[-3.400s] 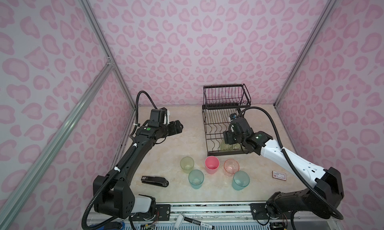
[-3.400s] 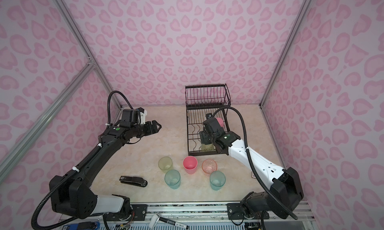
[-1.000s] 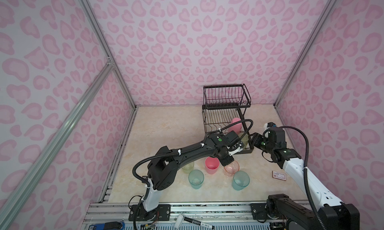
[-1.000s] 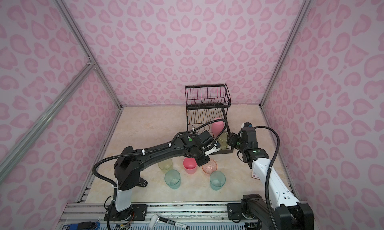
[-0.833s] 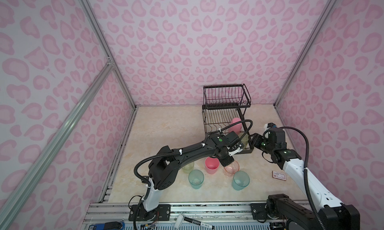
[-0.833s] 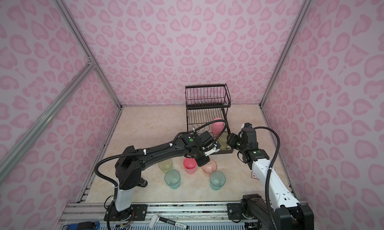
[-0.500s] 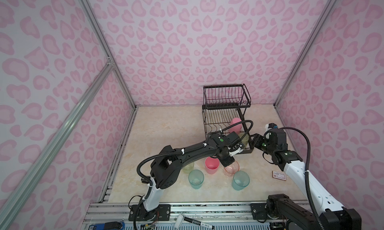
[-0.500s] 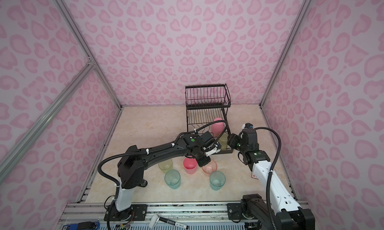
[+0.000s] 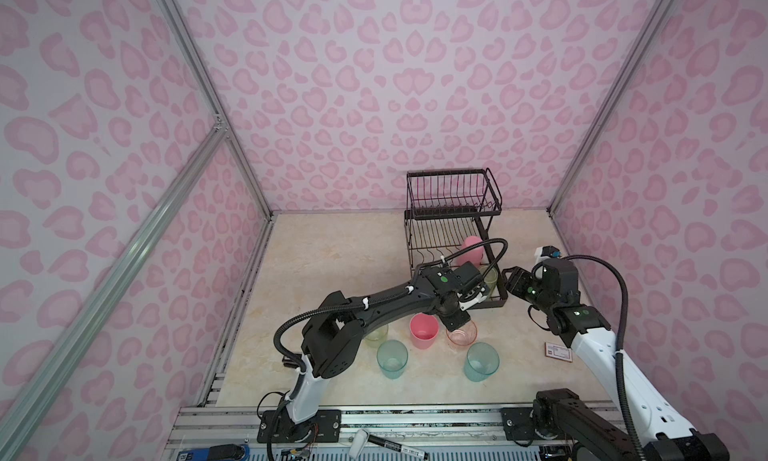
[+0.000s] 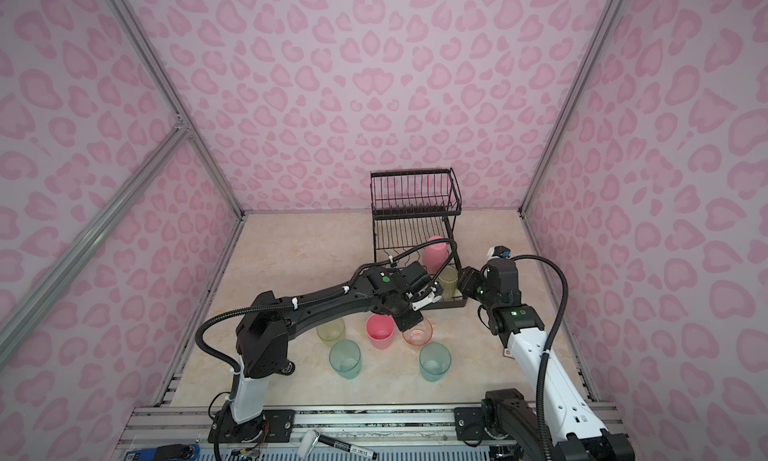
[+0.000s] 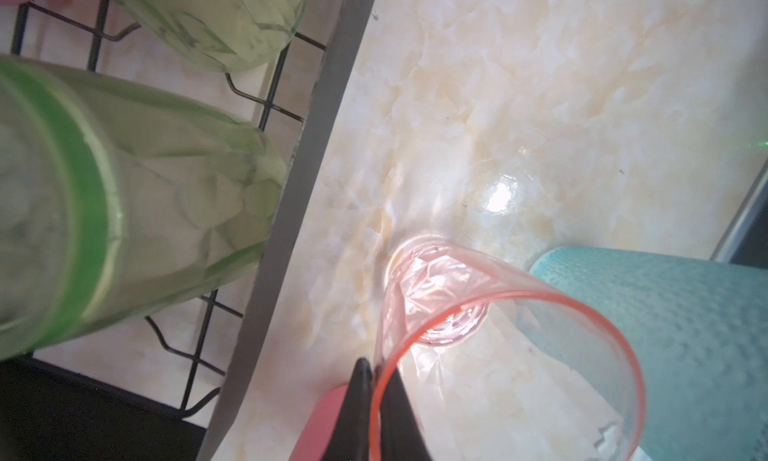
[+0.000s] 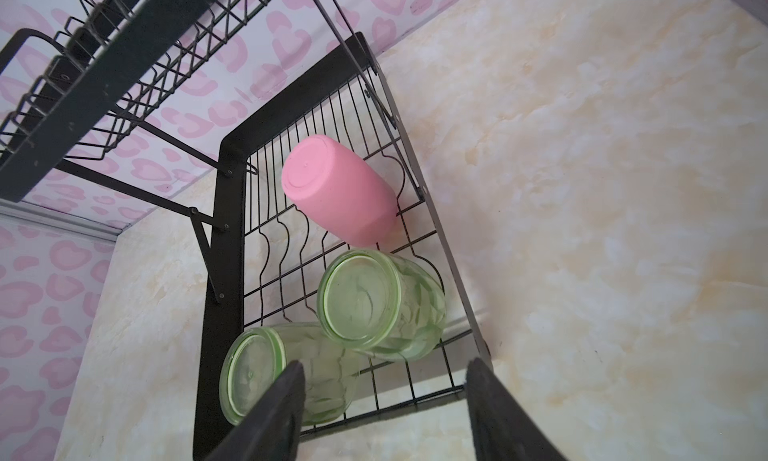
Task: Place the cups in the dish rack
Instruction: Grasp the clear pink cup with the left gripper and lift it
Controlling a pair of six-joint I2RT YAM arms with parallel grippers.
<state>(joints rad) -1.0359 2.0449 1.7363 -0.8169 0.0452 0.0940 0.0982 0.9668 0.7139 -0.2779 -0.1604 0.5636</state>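
Between pink walls [image 9: 374, 84], marbled tabletop [image 9: 332, 263]

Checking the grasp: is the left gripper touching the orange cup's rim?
Touching. The left wrist view shows the left gripper pinching the orange cup by its rim.

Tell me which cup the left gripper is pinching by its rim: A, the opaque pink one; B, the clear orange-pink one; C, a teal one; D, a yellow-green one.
B: in the left wrist view the left gripper is closed on the rim of the clear orange-pink cup, one finger inside the wall and one outside.
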